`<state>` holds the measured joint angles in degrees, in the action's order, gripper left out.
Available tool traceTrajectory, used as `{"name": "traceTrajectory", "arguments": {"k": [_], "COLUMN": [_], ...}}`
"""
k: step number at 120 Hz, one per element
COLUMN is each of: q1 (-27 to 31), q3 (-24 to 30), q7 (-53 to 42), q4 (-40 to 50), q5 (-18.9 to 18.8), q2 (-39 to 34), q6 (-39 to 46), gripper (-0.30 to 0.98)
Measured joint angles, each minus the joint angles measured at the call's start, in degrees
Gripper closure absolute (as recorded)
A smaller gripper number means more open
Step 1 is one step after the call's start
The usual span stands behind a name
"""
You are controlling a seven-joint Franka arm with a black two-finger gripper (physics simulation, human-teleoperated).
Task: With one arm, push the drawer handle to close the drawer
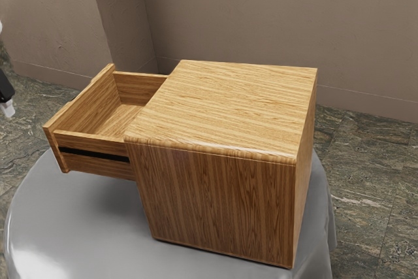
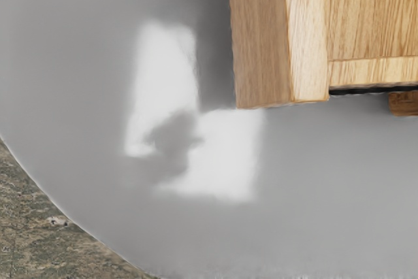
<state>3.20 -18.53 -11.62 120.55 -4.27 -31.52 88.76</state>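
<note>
- Table (image 1: 78,233), round, grey-covered: two pale light patches, one crossed by a shadow, beside the drawer in your wrist view.
- Cabinet (image 1: 215,207), wood-grained: stands near the table's rim at the exterior view's right.
- Drawer (image 1: 98,144), matching wood, black side strip: pulled out toward the rim at the exterior view's left.
- Your gripper (image 1: 8,108): past that rim, apart from the drawer; you cannot tell whether it is spread or closed.
- Floor (image 1: 366,187), stone-patterned.
- Wall (image 1: 248,17), brown.
</note>
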Motion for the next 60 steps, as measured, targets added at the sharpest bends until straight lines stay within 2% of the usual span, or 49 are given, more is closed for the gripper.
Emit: {"name": "traceTrajectory", "arguments": {"k": [11,35,53,60], "q1": [3.8,6.4,7.7,8.6], "q3": [-0.1,-4.1,-5.5,-6.0], "q7": [0.5,1.6,2.3,2.5], "q4": [3.6,6.0,11.3,11.8], "q5": [-2.5,-4.8,-5.6,-7.5], "q2": [-1.5,-2.6,-5.5,-6.6], "q6": [3.2,6.5,8.7,9.4], "gripper": [0.02,0.02,0.02,0.02]}}
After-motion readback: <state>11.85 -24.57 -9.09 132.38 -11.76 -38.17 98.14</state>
